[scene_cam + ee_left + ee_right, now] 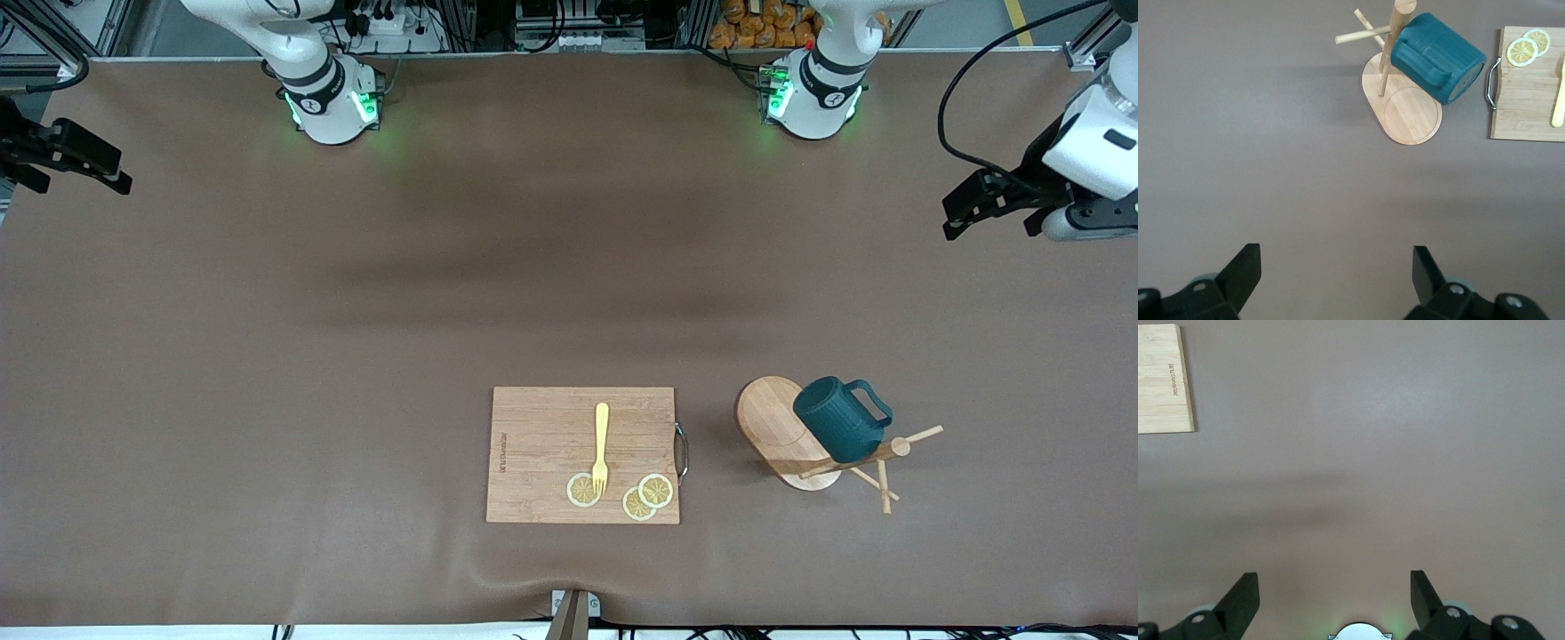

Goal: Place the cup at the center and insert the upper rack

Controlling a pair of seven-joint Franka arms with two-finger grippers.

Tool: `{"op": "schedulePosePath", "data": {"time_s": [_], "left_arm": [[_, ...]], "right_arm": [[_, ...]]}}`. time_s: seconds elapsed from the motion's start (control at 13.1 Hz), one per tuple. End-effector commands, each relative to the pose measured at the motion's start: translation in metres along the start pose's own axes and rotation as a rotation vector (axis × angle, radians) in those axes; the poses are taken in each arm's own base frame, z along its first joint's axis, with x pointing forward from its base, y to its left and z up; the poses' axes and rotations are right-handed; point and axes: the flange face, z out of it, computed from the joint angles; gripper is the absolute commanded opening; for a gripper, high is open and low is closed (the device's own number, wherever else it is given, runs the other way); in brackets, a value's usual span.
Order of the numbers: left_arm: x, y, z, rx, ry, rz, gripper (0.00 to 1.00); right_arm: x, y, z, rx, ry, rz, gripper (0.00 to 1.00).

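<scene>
The dark teal cup (836, 431) (1435, 57) hangs tilted on a peg of the upper rack (773, 418) (1405, 117). The rack is a light wooden mug tree with an oval base. It stands upright toward the left arm's end of the table, near the front camera. My left gripper (991, 213) (1336, 257) hovers open and holds nothing, over bare table at the left arm's end, well away from the rack. At the right arm's end, my right gripper (80, 169) (1335, 581) is open too and holds nothing over bare table.
A rectangular wooden cutting board (542, 444) (1528, 100) (1161, 380) lies beside the rack, toward the table's middle. On it are a yellow fork (601, 444) and three lemon slices (640, 498). Brown cloth covers the table.
</scene>
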Motion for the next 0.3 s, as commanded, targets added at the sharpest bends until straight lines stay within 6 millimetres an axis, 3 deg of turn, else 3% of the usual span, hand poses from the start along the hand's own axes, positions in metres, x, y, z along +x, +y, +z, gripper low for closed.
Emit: {"op": "schedulePosePath", "data": {"time_s": [0.0,0.23], "left_arm": [[-0.005,-0.001,-0.006,-0.001,0.013,0.028,1.0],[-0.009,-0.001,-0.017,-0.011,-0.011,0.025,1.0]], "right_arm": [[-0.001,-0.003,-0.002,0.007,0.005,0.005,1.0],[-0.001,-0.003,0.0,0.007,-0.001,0.006,1.0]]}}
